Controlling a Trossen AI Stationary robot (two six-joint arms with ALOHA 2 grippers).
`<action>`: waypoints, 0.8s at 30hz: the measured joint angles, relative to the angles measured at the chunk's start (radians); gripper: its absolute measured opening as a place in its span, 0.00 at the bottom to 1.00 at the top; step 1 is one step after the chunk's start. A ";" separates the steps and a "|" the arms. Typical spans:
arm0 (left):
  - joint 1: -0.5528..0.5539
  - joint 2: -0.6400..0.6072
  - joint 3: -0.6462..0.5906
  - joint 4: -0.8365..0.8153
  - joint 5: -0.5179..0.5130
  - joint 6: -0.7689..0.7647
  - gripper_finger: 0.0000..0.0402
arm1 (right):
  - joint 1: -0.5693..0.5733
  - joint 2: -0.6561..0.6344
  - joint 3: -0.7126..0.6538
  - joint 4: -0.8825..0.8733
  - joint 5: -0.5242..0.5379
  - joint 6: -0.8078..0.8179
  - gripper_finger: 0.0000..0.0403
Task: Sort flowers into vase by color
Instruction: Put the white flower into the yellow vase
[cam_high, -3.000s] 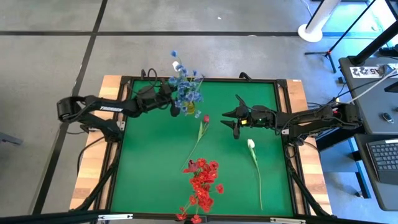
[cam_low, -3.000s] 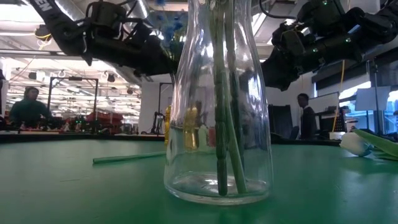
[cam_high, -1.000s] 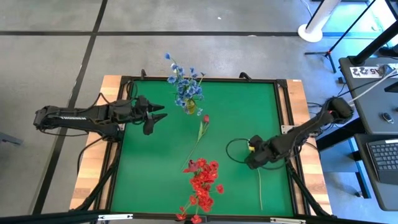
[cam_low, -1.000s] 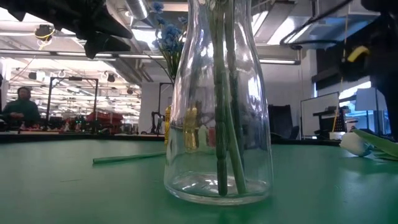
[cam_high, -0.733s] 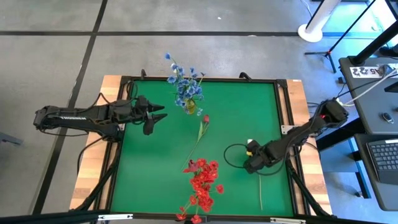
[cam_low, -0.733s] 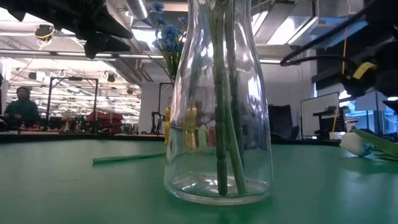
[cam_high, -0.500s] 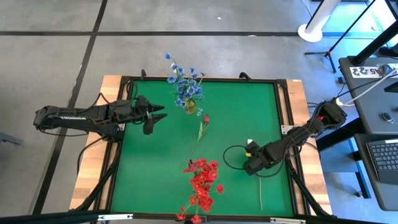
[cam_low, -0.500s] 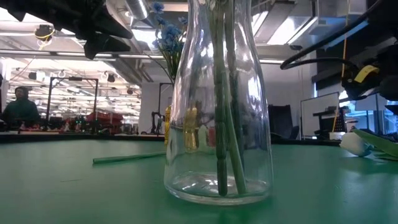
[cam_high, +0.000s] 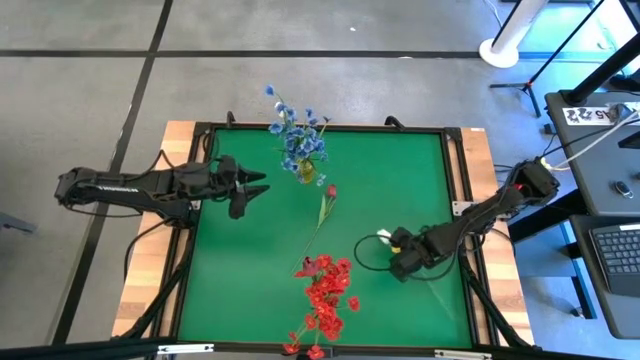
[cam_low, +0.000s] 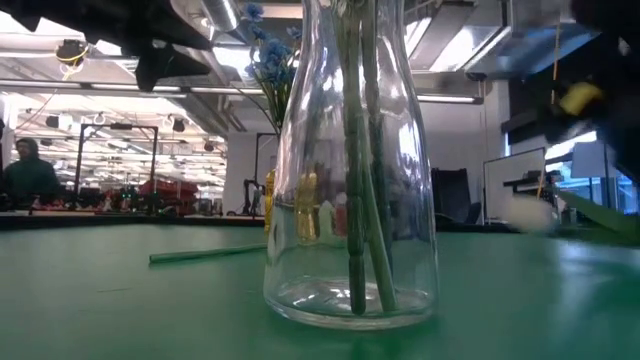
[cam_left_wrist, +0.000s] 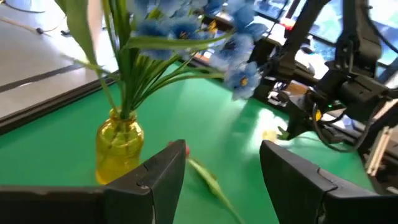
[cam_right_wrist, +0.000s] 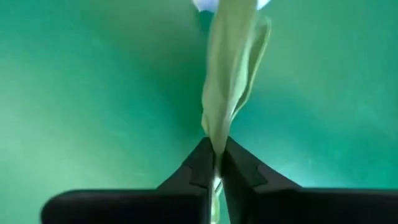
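High view: yellow vase (cam_high: 306, 172) w/ blue flowers (cam_high: 293, 135) stands at the far side of the green table (cam_high: 260, 260); all places below given rel. to it. Left gripper (cam_high: 255, 187) hovers just left of the vase, fingers apart, nothing in them. Single red bud (cam_high: 330, 191) lies just nearside-right of the vase, stem running on toward the red cluster (cam_high: 325, 295), which lies well nearside of the vase. Right gripper (cam_high: 397, 262) is low on the table, nearside and well right of the vase, w/ the white flower (cam_high: 384, 237)'s bud showing just off its tip.

Low view: a clear glass vase (cam_low: 350, 180) fills the frame close to the cam, green stems inside; can't match it w/ certainty to the yellow one. Blue blooms show behind it. People far off in the room.

Left wrist view: yellow vase & blue blooms right ahead, fingers (cam_left_wrist: 155, 177) spread, empty; red bud just past them.

Right wrist view: fingers (cam_right_wrist: 199, 168) pinched tight on the white flower's stem/leaf, bud at the far end.

Step, as I judge it: blue seems done; white pickup in hand. Next calls for a clean lift w/o stem slipping, then carry to a vase for white – which one, can't tell.
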 joint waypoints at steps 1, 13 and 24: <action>-0.006 0.000 0.000 0.012 0.000 0.000 0.50 | -0.010 -0.017 0.014 -0.005 0.039 -0.020 0.06; -0.038 0.000 0.000 0.120 -0.008 0.079 0.50 | -0.140 -0.312 0.216 0.215 0.871 -0.638 0.02; -0.037 0.000 0.000 0.176 -0.059 0.153 0.50 | -0.502 -0.419 0.163 0.940 0.376 -1.298 0.01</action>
